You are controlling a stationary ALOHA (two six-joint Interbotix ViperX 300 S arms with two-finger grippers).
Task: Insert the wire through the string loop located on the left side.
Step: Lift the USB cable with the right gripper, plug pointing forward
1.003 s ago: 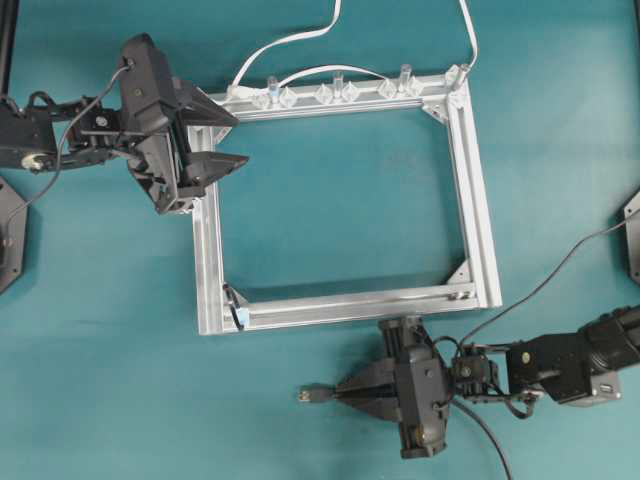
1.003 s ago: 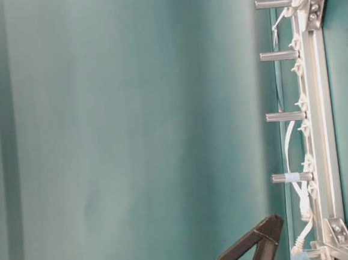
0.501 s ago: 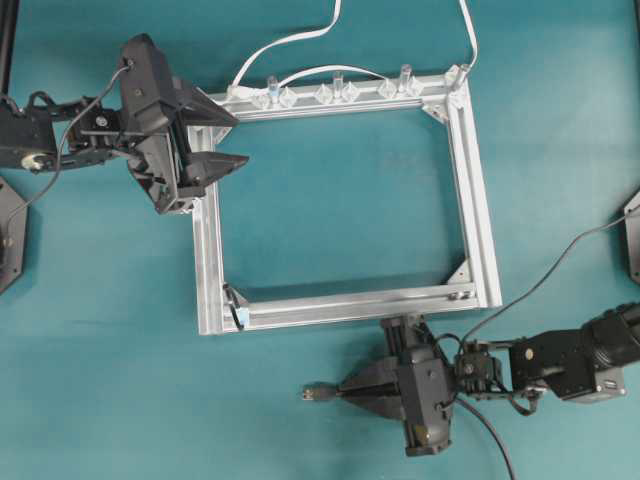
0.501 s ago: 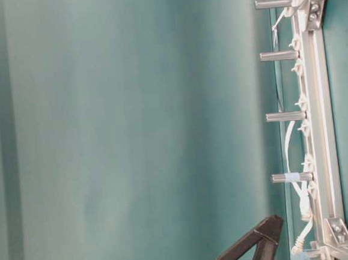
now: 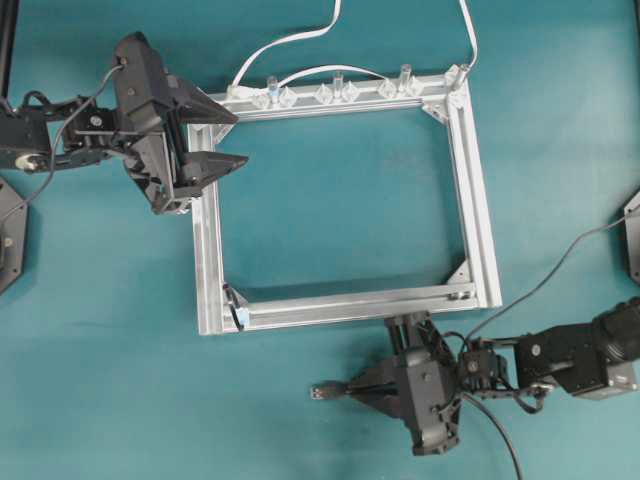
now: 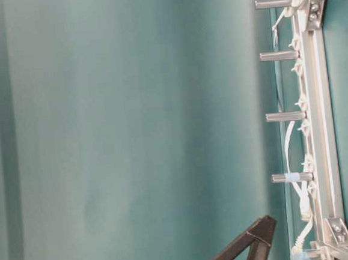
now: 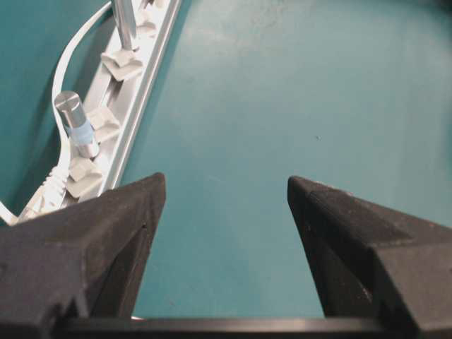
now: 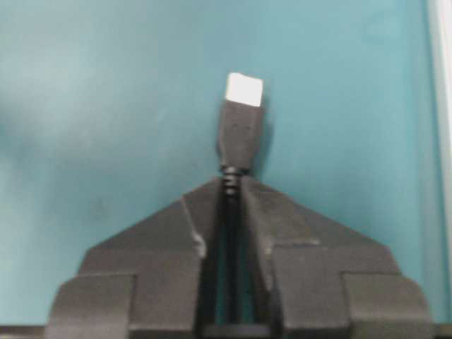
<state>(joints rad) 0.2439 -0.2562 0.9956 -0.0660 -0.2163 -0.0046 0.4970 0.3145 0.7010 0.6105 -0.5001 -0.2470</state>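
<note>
Nearest us, our right gripper (image 5: pixel 352 390) has its fingers pinched on the wire (image 8: pixel 240 131) just behind the plug, which points left above the counter (image 5: pixel 110 380). Beyond it lies the silver frame (image 5: pixel 480 220), with the string loop (image 5: pixel 236 308) at its lower-left inside corner. Farthest, our left gripper (image 5: pixel 232 138) hangs at the frame's upper-left corner, fingers spread wide, holding nothing.

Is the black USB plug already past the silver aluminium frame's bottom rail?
No: the black USB plug lies outside the silver aluminium frame, below its bottom rail.
</note>
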